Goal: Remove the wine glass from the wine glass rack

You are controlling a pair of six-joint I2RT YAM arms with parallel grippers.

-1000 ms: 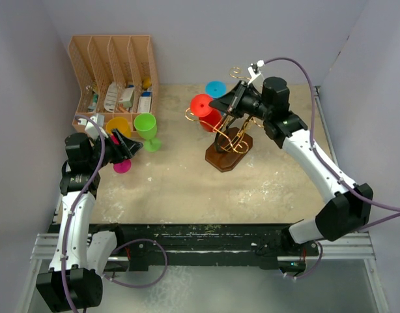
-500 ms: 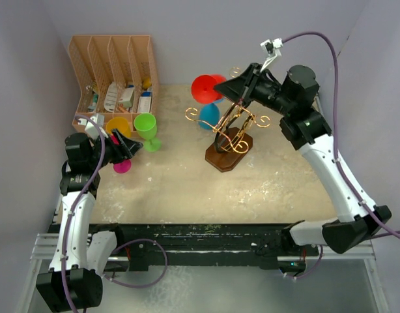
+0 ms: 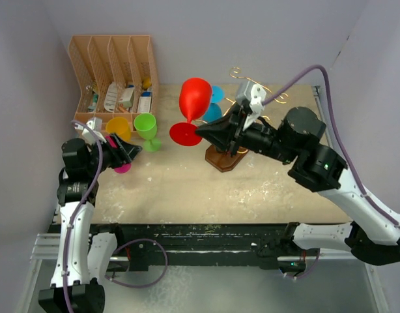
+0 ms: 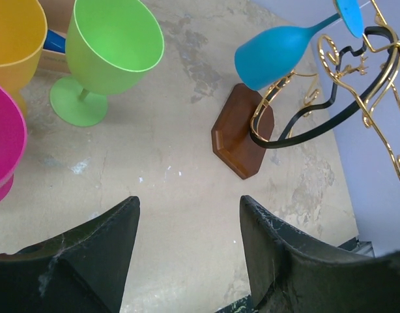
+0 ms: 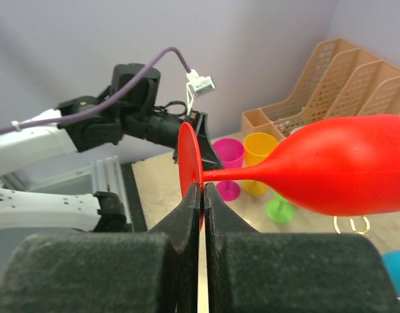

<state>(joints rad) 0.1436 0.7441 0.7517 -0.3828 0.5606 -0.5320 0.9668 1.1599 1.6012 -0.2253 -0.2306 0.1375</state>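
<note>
Gripping only the thin rim of the foot, the right gripper (image 5: 201, 190) has its jaws clenched on the red glass (image 5: 330, 166). In the wrist view the fingers meet edge-on at the lower rim of the disc, with stem and bowl reaching out sideways toward the right of the frame.

Finding: the hold is narrow and the heavy end is unsupported. The glass could pivot in the pinch, or slip out, if the arm jolts or the wrist turns quickly.

Position: in the overhead view the red glass hangs in the air at upper centre, off the rack (image 3: 221, 159), whose dark base shows below the arm at centre. The lift-off looks done; a safe set-down is not yet made.

Hazard, near: the blue glass (image 3: 210, 113) hangs on the rack just right of the red bowl. Whether the two touch cannot be told. A swing to the right could strike it or snag a gold scroll.

Hazard, further out: the green glass (image 3: 146, 128) stands left of centre on the table (image 3: 187, 195), near any likely landing spot, and could be toppled. The left gripper (image 3: 125, 151), jaws released and holding nothing, hovers at the left beside the pink glass (image 3: 122, 167). A leftward sweep risks contact with it.
</note>
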